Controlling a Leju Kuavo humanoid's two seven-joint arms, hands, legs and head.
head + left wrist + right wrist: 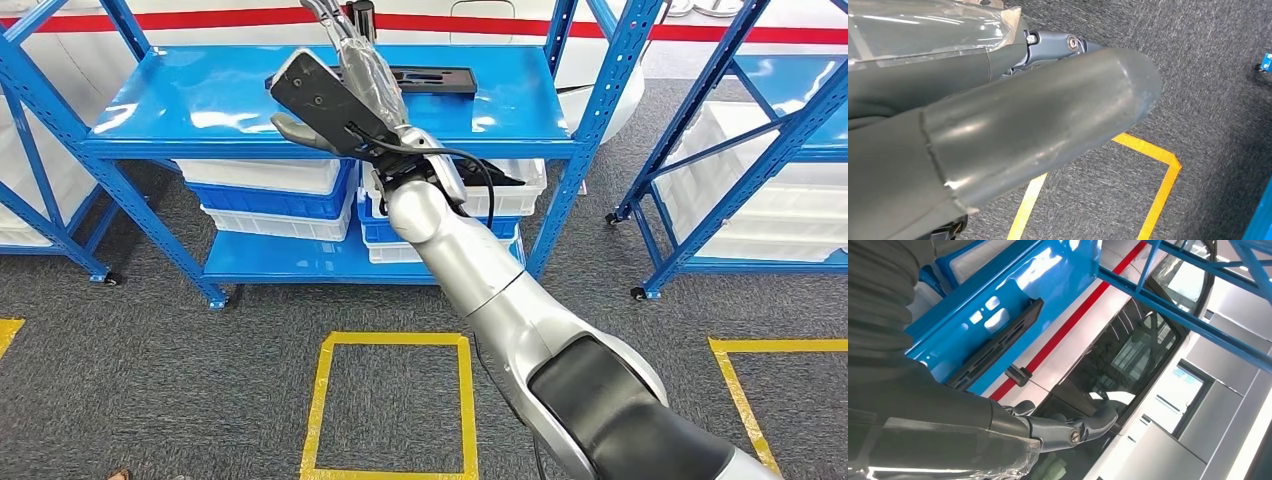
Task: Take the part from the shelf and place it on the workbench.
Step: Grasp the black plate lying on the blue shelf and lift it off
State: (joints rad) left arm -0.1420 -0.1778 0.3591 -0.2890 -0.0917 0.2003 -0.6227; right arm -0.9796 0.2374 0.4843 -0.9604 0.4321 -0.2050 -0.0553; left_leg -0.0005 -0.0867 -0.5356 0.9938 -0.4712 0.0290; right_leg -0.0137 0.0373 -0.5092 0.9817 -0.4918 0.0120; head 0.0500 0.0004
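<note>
Head view: right hand (pixel 345 50) raised over blue shelf (pixel 200 100), upper centre; flat black part (pixel 440 80) lying on the shelf top just beyond, untouched; grasp not readable here.
Left wrist view: left hand (pixel 1013 135) hanging over grey carpet (pixel 1208 75), big thumb up front; curled or spread, cannot tell.
Right wrist view: fingers (pixel 1083 427) lower centre, apart, nothing in them; part at centre left.
Handling: likely stiff, light, slick plastic; best taken across a long edge.
</note>
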